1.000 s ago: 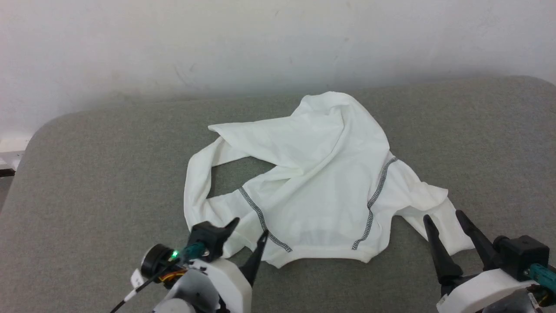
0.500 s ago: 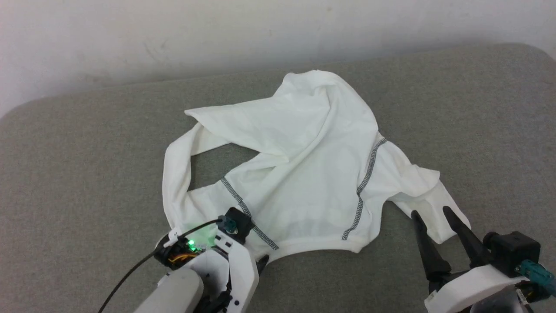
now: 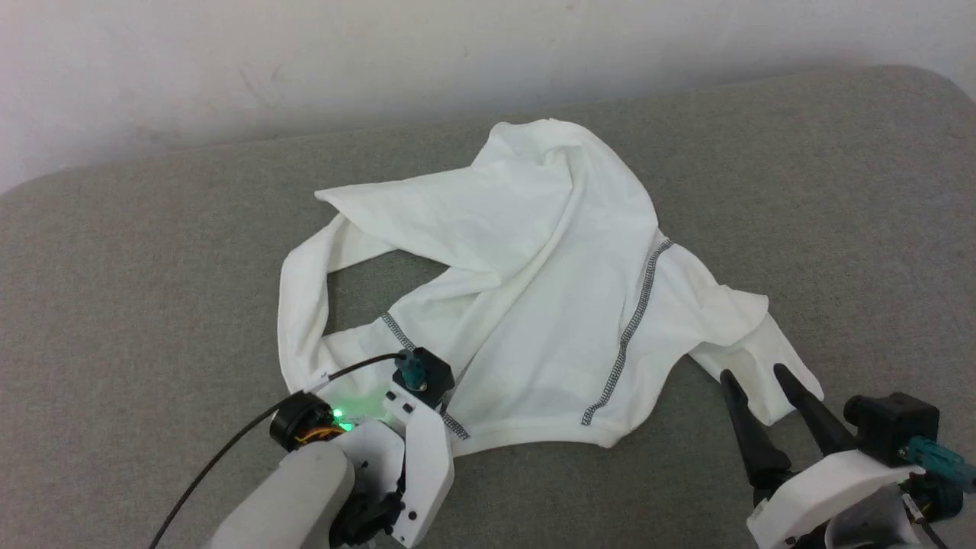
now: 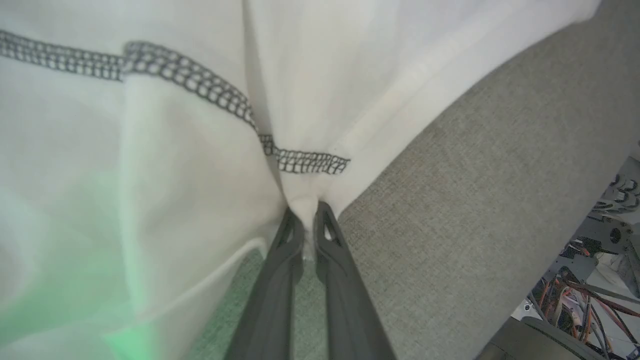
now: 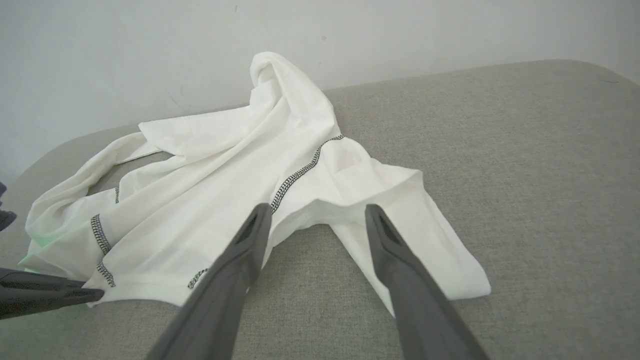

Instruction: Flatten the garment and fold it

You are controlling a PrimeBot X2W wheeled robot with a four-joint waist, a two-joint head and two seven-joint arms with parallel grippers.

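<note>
I have the garment (image 3: 549, 290) lying crumpled in the middle of the grey padded surface (image 3: 152, 305), nearer the far edge than me. It is thin white cloth, far from flat: the broad middle panel is creased, one flap is folded over towards my left, and a long tube loops round on the left with bare surface showing through the loop. A second tube trails off to the right. Two dark zigzag seams (image 3: 633, 328) run down to the near hem (image 3: 534, 442).

In the head view my left wrist housing covers the near left corner of the cloth, so I cannot see the fingertips there. In the left wrist view the left gripper (image 4: 307, 212) is pressed together, pinching the hem just below where a seam ends. How the layers stack under the folded flap I cannot tell.

A pale wall (image 3: 305, 61) stands behind the surface. The right gripper (image 3: 751, 371) is spread wide, hovering at the end of the right tube, its fingers either side of the cloth's edge and not gripping it. A black cable (image 3: 229, 457) runs from the left wrist, and a green light (image 3: 335, 414) tints the cloth beside it.
</note>
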